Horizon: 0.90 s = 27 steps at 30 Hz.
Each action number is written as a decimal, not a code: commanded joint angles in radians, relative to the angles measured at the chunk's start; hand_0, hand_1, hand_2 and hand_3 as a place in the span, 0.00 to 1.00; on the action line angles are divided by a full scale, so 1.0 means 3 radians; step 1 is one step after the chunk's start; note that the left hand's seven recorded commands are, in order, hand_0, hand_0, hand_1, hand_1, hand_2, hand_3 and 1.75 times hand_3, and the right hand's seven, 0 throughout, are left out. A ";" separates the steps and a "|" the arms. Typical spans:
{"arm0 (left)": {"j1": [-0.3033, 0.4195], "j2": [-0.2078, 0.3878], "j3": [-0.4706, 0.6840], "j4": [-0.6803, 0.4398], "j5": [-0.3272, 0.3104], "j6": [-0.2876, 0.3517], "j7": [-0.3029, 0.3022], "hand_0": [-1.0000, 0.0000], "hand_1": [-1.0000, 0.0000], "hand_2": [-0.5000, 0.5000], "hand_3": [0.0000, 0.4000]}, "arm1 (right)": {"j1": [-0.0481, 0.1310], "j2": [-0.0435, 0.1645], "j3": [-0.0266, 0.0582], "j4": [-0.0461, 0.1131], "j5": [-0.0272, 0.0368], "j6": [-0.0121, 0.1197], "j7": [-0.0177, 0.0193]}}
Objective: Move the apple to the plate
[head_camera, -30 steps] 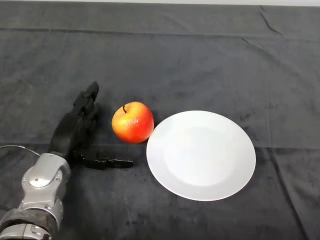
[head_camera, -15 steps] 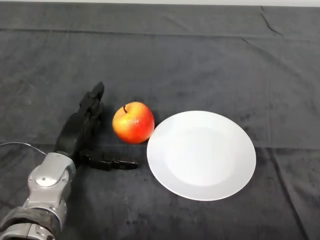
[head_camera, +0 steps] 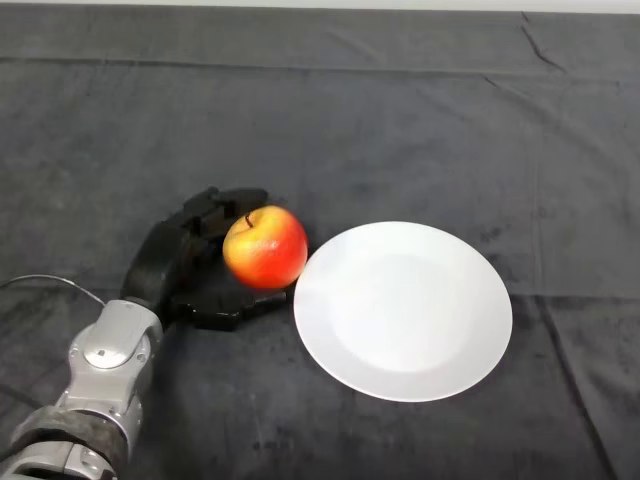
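Observation:
A red and yellow apple [head_camera: 266, 247] with a dark stem sits on the dark cloth, just left of a white plate [head_camera: 403, 309] and almost touching its rim. My left hand [head_camera: 172, 263] is at the apple's left side. Its fingers [head_camera: 222, 203] curl round the apple's far side and its thumb [head_camera: 228, 313] curls in under the near side. The hand is closed round the apple. The silver-grey forearm [head_camera: 103, 372] comes in from the lower left.
The dark cloth [head_camera: 400, 120] covers the whole table, with a few creases at the back right.
My hand has moved right up to the apple. Its fingers, straight before, have curled round the apple's far side and the thumb has closed in beneath it. The apple has barely moved.

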 commanded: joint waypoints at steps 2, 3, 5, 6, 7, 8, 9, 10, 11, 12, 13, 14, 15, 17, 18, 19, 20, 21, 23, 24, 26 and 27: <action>0.0003 -0.0060 -0.0152 -0.0046 0.0016 0.0030 -0.0024 0.04 0.00 0.52 1.00 | 0.0282 0.0124 0.0098 0.0092 -0.0081 0.0072 0.0075; 0.0009 -0.0054 -0.0172 -0.0054 0.0013 0.0022 -0.0013 0.04 0.00 0.52 1.00 | 0.0282 0.0124 0.0098 0.0092 -0.0081 0.0072 0.0075; 0.0020 -0.0046 -0.0201 -0.0064 0.0008 0.0012 0.0004 0.02 0.00 0.51 1.00 | 0.0282 0.0124 0.0097 0.0091 -0.0081 0.0072 0.0075; 0.0026 -0.0042 -0.0218 -0.0070 0.0006 0.0008 0.0015 0.00 0.00 0.50 1.00 | 0.0282 0.0124 0.0097 0.0091 -0.0081 0.0073 0.0075; 0.0032 -0.0038 -0.0233 -0.0076 0.0003 0.0004 0.0025 0.00 0.00 0.50 1.00 | 0.0282 0.0124 0.0097 0.0091 -0.0081 0.0073 0.0076; 0.0036 -0.0035 -0.0246 -0.0080 0.0000 0.0002 0.0034 0.00 0.00 0.50 1.00 | 0.0282 0.0124 0.0097 0.0090 -0.0081 0.0073 0.0076; 0.0043 -0.0031 -0.0262 -0.0086 -0.0004 -0.0001 0.0045 0.00 0.00 0.50 1.00 | 0.0283 0.0124 0.0097 0.0090 -0.0081 0.0073 0.0076; 0.0047 -0.0027 -0.0274 -0.0090 -0.0007 -0.0002 0.0054 0.00 0.00 0.50 1.00 | 0.0283 0.0124 0.0097 0.0090 -0.0081 0.0073 0.0076; 0.0050 -0.0024 -0.0285 -0.0094 -0.0010 -0.0003 0.0062 0.00 0.00 0.50 1.00 | 0.0283 0.0124 0.0097 0.0089 -0.0081 0.0073 0.0076; 0.0051 -0.0019 -0.0299 -0.0099 -0.0014 -0.0003 0.0073 0.00 0.00 0.50 1.00 | 0.0283 0.0124 0.0097 0.0089 -0.0081 0.0074 0.0076; 0.0051 -0.0016 -0.0308 -0.0103 -0.0017 -0.0002 0.0082 0.00 0.00 0.50 1.00 | 0.0283 0.0124 0.0097 0.0089 -0.0081 0.0074 0.0076; 0.0047 -0.0011 -0.0316 -0.0106 -0.0020 0.0000 0.0091 0.00 0.00 0.50 1.00 | 0.0283 0.0124 0.0097 0.0088 -0.0081 0.0074 0.0076; 0.0042 -0.0007 -0.0325 -0.0110 -0.0022 0.0001 0.0103 0.00 0.00 0.50 1.00 | 0.0283 0.0124 0.0097 0.0088 -0.0081 0.0074 0.0076; 0.0025 0.0004 -0.0336 -0.0117 -0.0025 0.0002 0.0128 0.00 0.00 0.50 1.00 | 0.0284 0.0124 0.0096 0.0087 -0.0081 0.0075 0.0076; 0.0012 0.0010 -0.0340 -0.0122 -0.0025 -0.0001 0.0145 0.00 0.00 0.50 1.00 | 0.0284 0.0124 0.0096 0.0087 -0.0081 0.0075 0.0076; -0.0004 0.0017 -0.0342 -0.0126 -0.0024 -0.0005 0.0166 0.00 0.00 0.50 1.00 | 0.0284 0.0124 0.0096 0.0087 -0.0081 0.0075 0.0076; -0.0019 0.0022 -0.0343 -0.0131 -0.0021 -0.0012 0.0187 0.00 0.00 0.50 1.00 | 0.0284 0.0124 0.0096 0.0087 -0.0081 0.0075 0.0076; -0.0044 0.0028 -0.0343 -0.0137 -0.0015 -0.0024 0.0219 0.00 0.00 0.50 1.00 | 0.0284 0.0124 0.0096 0.0087 -0.0081 0.0075 0.0076; -0.0081 0.0035 -0.0342 -0.0149 -0.0001 -0.0054 0.0277 0.00 0.00 0.50 1.00 | 0.0284 0.0124 0.0096 0.0086 -0.0081 0.0075 0.0076; -0.0106 0.0038 -0.0341 -0.0157 0.0011 -0.0080 0.0321 0.00 0.00 0.50 1.00 | 0.0284 0.0124 0.0096 0.0086 -0.0081 0.0075 0.0077; -0.0141 0.0038 -0.0340 -0.0171 0.0033 -0.0130 0.0396 0.00 0.00 0.50 1.00 | 0.0284 0.0124 0.0096 0.0086 -0.0081 0.0076 0.0077; -0.0162 0.0034 -0.0342 -0.0181 0.0051 -0.0169 0.0452 0.00 0.00 0.50 1.00 | 0.0284 0.0124 0.0096 0.0086 -0.0081 0.0076 0.0077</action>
